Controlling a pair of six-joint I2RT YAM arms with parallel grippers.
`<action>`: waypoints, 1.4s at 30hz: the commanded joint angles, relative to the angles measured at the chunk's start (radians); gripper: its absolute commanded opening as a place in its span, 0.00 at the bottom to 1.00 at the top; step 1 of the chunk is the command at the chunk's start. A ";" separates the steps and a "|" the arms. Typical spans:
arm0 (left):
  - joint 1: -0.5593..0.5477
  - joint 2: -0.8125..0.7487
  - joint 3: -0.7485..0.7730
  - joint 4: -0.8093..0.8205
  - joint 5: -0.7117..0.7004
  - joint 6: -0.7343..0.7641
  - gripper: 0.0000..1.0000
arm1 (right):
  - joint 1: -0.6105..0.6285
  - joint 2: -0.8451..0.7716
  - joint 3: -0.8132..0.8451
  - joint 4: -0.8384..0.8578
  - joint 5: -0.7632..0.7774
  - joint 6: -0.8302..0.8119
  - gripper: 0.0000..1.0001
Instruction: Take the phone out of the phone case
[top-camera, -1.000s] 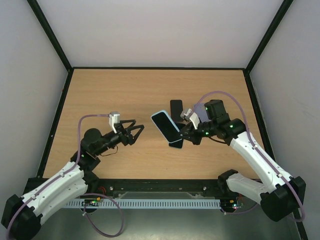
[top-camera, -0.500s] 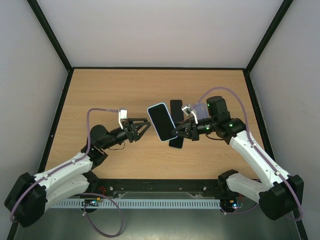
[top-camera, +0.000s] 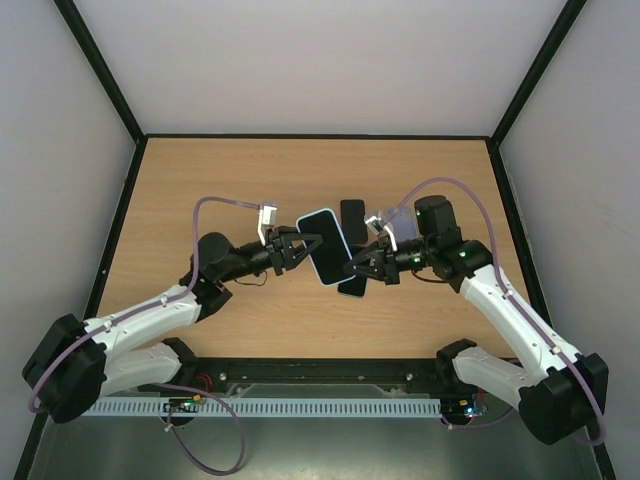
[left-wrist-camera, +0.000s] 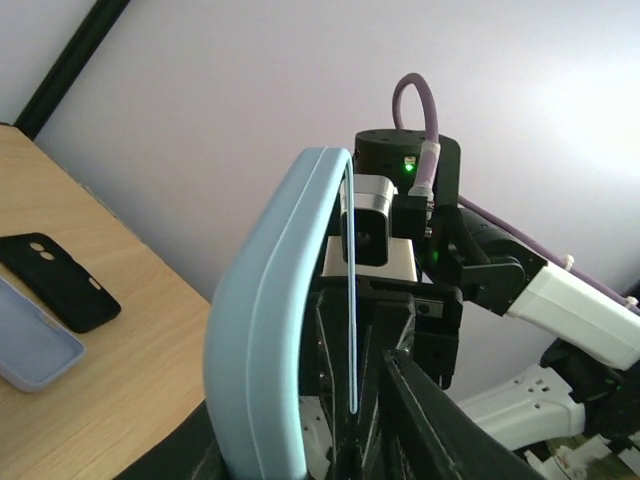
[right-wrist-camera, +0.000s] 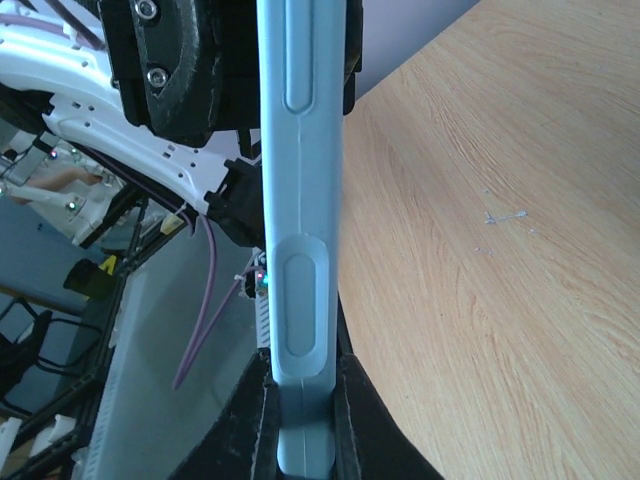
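The phone (top-camera: 322, 245), a black screen in a light blue phone case (left-wrist-camera: 260, 330), hangs above the table's middle. My right gripper (top-camera: 352, 267) is shut on the case's right end. In the right wrist view its fingers (right-wrist-camera: 250, 430) pinch the case's side edge (right-wrist-camera: 300, 200). My left gripper (top-camera: 305, 248) straddles the phone's left end. In the left wrist view the case back lies towards one finger, while the other finger (left-wrist-camera: 440, 430) stands a small gap off the screen edge (left-wrist-camera: 352, 300). The jaws are partly closed, still open.
A black case (top-camera: 352, 212) lies flat on the wooden table (top-camera: 200, 190) just beyond the held phone; it also shows in the left wrist view (left-wrist-camera: 55, 280), beside a lavender case (left-wrist-camera: 35, 345). Black rails edge the table, with white walls behind.
My left arm has reached right to the phone and its jaws have narrowed around the phone's left end. The right gripper has lifted and turned the phone slightly leftward.
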 joint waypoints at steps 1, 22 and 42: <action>-0.011 -0.026 0.038 0.021 0.096 0.010 0.32 | -0.004 -0.025 0.026 -0.021 -0.009 -0.067 0.02; -0.013 0.000 0.129 -0.152 0.233 0.116 0.25 | -0.004 -0.021 0.021 -0.042 -0.012 -0.103 0.02; -0.011 -0.080 0.098 -0.173 0.219 0.138 0.08 | -0.004 -0.075 -0.033 0.010 0.000 -0.073 0.14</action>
